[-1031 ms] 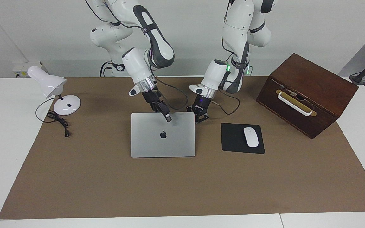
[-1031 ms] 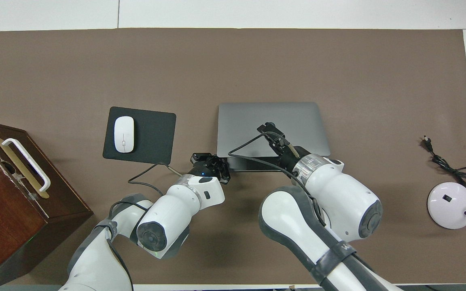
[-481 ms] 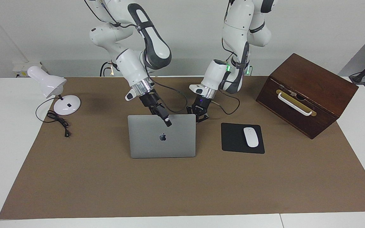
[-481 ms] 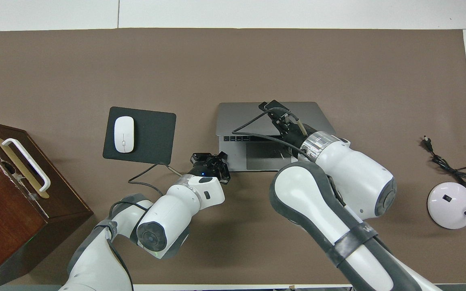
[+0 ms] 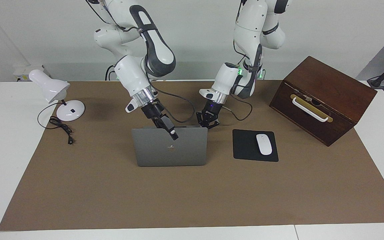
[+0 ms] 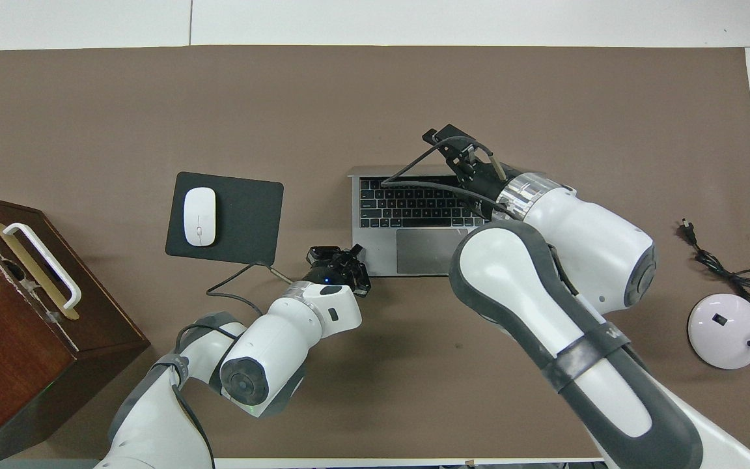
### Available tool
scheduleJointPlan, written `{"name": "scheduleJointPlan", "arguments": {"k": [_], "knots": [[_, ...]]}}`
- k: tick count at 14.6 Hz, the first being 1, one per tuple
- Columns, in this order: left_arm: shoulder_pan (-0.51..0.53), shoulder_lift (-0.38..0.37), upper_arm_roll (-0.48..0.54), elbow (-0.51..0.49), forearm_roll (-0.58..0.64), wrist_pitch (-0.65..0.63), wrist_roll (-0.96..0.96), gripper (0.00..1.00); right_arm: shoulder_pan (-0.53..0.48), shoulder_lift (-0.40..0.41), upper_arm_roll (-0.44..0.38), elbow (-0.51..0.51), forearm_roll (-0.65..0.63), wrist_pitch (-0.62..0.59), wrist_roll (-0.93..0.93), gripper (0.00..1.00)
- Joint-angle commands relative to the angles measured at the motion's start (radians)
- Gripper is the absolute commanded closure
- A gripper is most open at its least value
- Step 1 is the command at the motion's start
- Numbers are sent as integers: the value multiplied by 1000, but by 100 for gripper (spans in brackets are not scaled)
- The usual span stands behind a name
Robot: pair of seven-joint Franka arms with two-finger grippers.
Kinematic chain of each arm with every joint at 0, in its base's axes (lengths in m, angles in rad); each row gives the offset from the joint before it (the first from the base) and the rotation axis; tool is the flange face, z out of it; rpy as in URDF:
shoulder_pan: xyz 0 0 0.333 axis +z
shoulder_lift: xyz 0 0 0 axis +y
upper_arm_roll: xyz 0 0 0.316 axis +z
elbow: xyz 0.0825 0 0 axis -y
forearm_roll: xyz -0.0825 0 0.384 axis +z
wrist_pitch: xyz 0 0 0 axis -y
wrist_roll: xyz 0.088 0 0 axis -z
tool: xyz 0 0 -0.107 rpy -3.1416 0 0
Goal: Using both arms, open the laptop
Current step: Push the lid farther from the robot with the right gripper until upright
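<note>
In the middle of the table the half-raised laptop (image 5: 170, 150) is pinned at its corner by the closed left gripper (image 5: 208, 125) and lifted by the right gripper (image 5: 173, 134), fingers unreadable; slipping could drop the lid.

The laptop (image 5: 170, 146) stands mid-table, with the mouse pad (image 5: 245, 146) beside it toward the left arm's end.

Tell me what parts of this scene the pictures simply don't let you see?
- Laptop screen: the facing view shows only the lid's back; overhead, the lid is seen edge-on.
- Some keys: hidden overhead under the right arm and its cable.
- Left gripper: whether it touches the laptop's base cannot be told.
- Lamp: its head is cut off by the overhead view's edge.
- Wooden box: contents hidden, it is closed.
</note>
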Motion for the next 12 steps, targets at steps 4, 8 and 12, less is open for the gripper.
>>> {"name": "scheduleJointPlan", "arguments": {"k": [4, 8, 12], "knots": [[1, 48, -2, 20, 23, 9, -3, 100, -73, 68, 3, 154, -64, -89, -16, 0], [1, 48, -2, 20, 23, 9, -3, 100, -95, 87, 3, 194, -90, -118, -12, 0], [1, 48, -2, 18, 23, 9, -3, 100, -107, 96, 3, 209, -101, -130, -10, 0]]}}
